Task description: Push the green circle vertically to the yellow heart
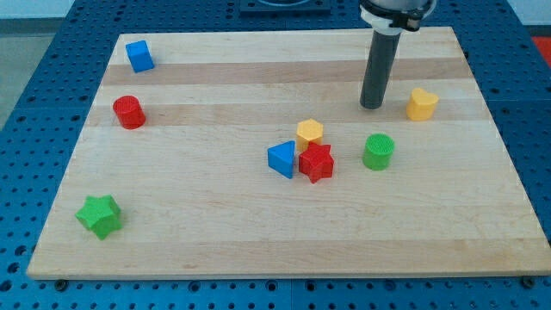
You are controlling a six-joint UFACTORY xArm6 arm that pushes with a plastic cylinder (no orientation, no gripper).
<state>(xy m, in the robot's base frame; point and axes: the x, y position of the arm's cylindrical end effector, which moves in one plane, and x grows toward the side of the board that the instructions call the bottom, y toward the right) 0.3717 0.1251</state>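
Camera view: my tip [372,106] rests on the table [215,232] near its top right corner, just left of the yellow heart [422,103] and above the green circle [378,151], touching neither; the rod carries no jaws. A yellow hexagon [310,133], blue triangle [281,160] and red star [316,163] cluster mid-table, left of the green circle.

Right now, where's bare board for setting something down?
Bare: bottom right, below the green circle; between the red cylinder and blue triangle. Crowded: blue triangle, yellow hexagon and red star bunch mid-board; my tip sits near the yellow heart.
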